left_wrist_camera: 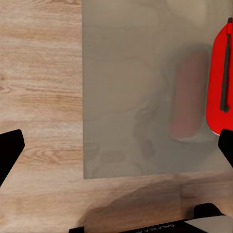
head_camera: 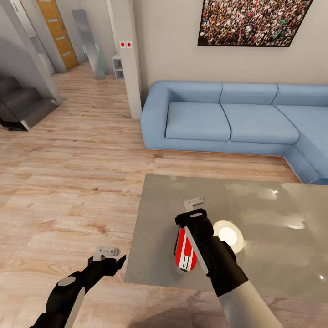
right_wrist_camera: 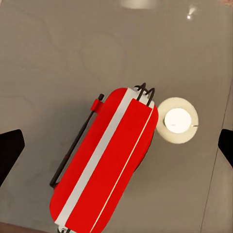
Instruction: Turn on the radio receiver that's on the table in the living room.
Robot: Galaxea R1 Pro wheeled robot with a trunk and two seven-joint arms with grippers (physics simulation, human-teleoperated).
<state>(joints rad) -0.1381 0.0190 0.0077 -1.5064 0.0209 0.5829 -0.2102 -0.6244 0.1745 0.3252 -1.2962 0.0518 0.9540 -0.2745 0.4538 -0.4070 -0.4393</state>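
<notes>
Now | radio (head_camera: 186, 249) stands on its narrow long edge by table's (head_camera: 273, 218) near edge, left corner, long axis running away from robot | right gripper (right_wrist_camera: 116, 145) spread, hovering directly above it | left gripper (head_camera: 110, 256) spread, off table's left edge, farther

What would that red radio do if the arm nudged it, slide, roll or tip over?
The radio looks like a rigid, flat box standing on its narrow edge, so it probably wouldn't roll but could tip over. The table top is glossy and mirror-like, so it might slide easily. Its thin black antenna seems the most delicate part.
</notes>
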